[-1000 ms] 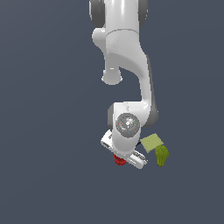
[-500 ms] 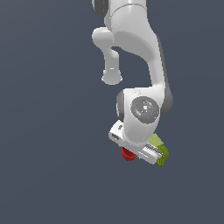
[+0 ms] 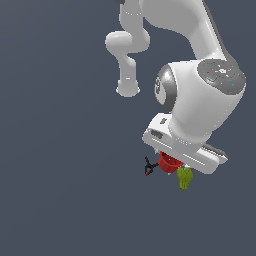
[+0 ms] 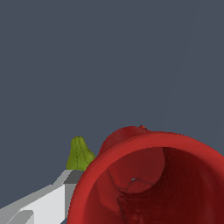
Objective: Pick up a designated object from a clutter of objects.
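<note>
My pincer (image 3: 172,161) sits over the smooth red plastic cup (image 3: 168,163); can't tell grip state. Olive-green lumpy object (image 3: 184,178) just beside.

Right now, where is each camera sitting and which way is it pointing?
Exterior view: off the arm, seemingly above the scene, facing the plain grey floor; most of the white arm shows, its hand covering the claw, with the red cup beneath, the black clamp to its left and the olive-green lumpy object to its right.
Wrist view: on the wrist, looking into the red cup from very close; one grey finger shows.
Shared: the red cup and the olive-green lumpy object.
</note>
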